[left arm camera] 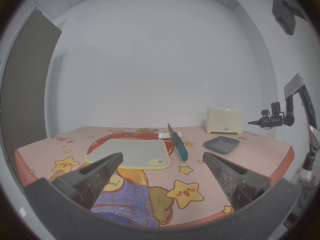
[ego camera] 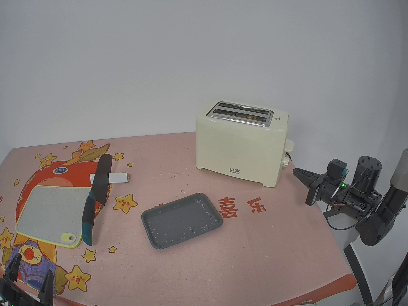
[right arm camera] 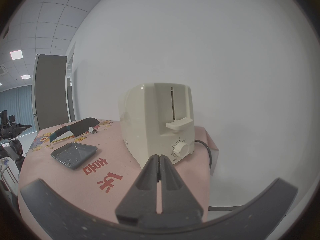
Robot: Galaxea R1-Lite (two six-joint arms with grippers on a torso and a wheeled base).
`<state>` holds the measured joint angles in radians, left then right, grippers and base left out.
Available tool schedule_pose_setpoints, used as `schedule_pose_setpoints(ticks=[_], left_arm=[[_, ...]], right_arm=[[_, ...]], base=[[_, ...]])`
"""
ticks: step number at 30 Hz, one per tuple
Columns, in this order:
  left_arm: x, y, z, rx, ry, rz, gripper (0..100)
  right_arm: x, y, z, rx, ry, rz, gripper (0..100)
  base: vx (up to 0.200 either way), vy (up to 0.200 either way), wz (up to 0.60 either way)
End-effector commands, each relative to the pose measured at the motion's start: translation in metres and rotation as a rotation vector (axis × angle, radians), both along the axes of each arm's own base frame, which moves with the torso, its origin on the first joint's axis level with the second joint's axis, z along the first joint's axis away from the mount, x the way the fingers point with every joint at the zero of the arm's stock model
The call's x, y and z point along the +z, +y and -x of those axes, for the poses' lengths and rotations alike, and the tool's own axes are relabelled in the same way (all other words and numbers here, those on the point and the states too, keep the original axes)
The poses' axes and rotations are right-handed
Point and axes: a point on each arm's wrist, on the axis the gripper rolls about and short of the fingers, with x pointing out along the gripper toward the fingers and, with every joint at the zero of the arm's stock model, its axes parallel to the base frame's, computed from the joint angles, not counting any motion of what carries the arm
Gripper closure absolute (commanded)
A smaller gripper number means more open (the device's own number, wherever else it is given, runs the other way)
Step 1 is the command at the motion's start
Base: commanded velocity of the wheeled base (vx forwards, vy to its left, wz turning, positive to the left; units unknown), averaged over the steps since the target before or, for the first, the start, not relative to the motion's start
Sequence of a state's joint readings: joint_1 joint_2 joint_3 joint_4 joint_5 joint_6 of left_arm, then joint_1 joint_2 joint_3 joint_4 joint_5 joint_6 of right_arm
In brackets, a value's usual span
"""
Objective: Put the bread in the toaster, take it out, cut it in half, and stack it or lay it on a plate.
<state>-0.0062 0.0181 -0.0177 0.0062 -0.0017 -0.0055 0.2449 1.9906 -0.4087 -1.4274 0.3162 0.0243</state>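
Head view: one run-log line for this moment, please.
left pincer open | right pincer shut, facing toaster lever | knife beside cutting board

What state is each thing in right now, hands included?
toaster: upright, lever low in its slot
tray: lying flat, only specks in it
cutting board: lying flat, bare
knife: lying down, handle beside the board, not held
left hand: open, holding nothing
right hand: shut, holding nothing, pointing at the toaster's lever end
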Motion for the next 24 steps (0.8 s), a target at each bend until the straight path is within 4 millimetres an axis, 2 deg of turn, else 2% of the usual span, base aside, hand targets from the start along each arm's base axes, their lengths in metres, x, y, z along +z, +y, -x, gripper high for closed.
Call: schedule_pose_setpoints(ticks=[1, 8, 16, 24], left_arm=[[-0.004, 0.0, -0.001, 0.0, 0.009, 0.001, 0], [-0.004, 0.0, -0.001, 0.0, 0.009, 0.001, 0], [-0.005, 0.0, -0.001, 0.0, 0.01, 0.001, 0], [-0.004, 0.0, -0.001, 0.0, 0.009, 0.001, 0]], right_arm=[[-0.005, 0.002, -0.004, 0.003, 0.01, 0.001, 100], [-0.006, 0.02, -0.013, -0.035, 0.029, -0.062, 100], [-0.011, 0.021, -0.02, -0.051, 0.038, -0.071, 100], [-0.005, 0.018, -0.029, -0.076, 0.008, -0.088, 100]], base=[[0.0, 0.0, 0.0], [0.0, 0.0, 0.0], [0.0, 0.0, 0.0], [0.0, 0.0, 0.0]])
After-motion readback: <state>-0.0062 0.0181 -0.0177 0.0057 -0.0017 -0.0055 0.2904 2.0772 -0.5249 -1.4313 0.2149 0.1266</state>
